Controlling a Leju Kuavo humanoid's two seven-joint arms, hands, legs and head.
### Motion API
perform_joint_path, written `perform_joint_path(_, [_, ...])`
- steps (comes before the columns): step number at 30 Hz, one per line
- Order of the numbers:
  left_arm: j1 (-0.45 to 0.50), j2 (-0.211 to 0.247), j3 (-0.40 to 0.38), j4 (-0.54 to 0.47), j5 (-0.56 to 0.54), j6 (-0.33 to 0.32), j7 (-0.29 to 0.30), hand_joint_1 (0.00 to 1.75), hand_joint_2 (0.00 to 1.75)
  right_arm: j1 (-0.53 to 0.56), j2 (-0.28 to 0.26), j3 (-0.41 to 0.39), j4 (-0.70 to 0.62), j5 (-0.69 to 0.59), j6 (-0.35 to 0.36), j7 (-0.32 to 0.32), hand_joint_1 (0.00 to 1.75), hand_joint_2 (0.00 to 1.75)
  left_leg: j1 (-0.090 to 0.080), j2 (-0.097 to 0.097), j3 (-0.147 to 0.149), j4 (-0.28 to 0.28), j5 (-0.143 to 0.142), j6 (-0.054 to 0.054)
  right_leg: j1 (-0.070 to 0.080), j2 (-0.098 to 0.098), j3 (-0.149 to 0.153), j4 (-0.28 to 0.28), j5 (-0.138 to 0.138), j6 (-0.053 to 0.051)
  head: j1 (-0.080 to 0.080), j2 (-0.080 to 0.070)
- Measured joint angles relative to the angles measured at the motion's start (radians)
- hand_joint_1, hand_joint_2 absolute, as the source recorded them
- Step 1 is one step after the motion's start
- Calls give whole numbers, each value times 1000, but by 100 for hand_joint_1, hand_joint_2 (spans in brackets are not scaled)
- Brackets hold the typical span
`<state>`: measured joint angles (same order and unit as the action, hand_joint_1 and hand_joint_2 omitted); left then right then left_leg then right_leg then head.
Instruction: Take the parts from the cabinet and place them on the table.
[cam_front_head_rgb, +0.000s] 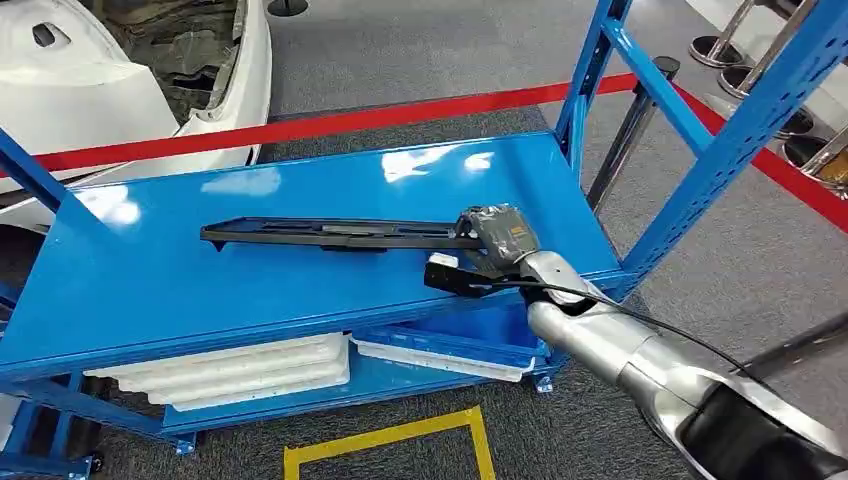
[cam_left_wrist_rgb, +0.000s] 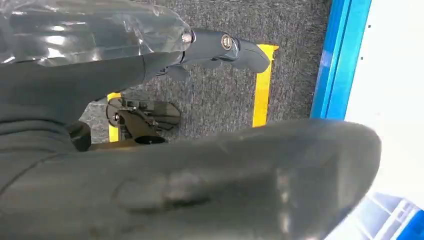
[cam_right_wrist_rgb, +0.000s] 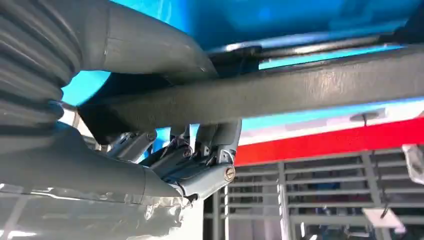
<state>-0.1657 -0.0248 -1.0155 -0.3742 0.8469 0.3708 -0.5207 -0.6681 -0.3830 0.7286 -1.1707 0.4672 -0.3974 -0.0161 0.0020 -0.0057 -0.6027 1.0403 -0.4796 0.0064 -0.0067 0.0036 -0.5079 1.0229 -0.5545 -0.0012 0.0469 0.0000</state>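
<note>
Black part (cam_front_head_rgb: 330, 234) lying flat on your blue table (cam_front_head_rgb: 150, 290), long axis across it, right end hidden under your right hand (cam_front_head_rgb: 497, 240), fingers wrapped around it, left hand (cam_left_wrist_rgb: 200, 175) blurred, grip unreadable.

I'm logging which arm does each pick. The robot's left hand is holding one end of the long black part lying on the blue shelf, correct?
Not quite: it is the right hand, not the left, that grips the end of the long black part on the blue shelf. The head view shows the silver arm coming in from the right side, and the right wrist view shows fingers wrapped around the bar.
</note>
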Motion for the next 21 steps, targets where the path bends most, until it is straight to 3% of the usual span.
perform_joint_path(7, [4,0,-7,0,6,13,0,0,0,19,-26,-22,-127,205,-83,109,175,175,0,0,0,0,0,0,0,1,-1,0,0,0,0,0])
perform_joint_path(15, [4,1,-8,0,6,15,0,0,0,25,-33,-37,-181,227,-84,125,175,175,0,0,0,0,0,0,0,1,-1,0,0,0,0,0])
perform_joint_path(16, [4,1,-9,0,6,15,0,0,0,40,-40,-60,-258,320,-103,146,175,175,0,0,0,0,0,0,0,1,-1,0,0,0,0,0])
perform_joint_path(21, [2,1,-14,0,3,15,3,0,0,50,-44,-84,-367,419,-91,182,175,175,0,0,0,-1,0,0,0,1,-1,0,0,0,0,0])
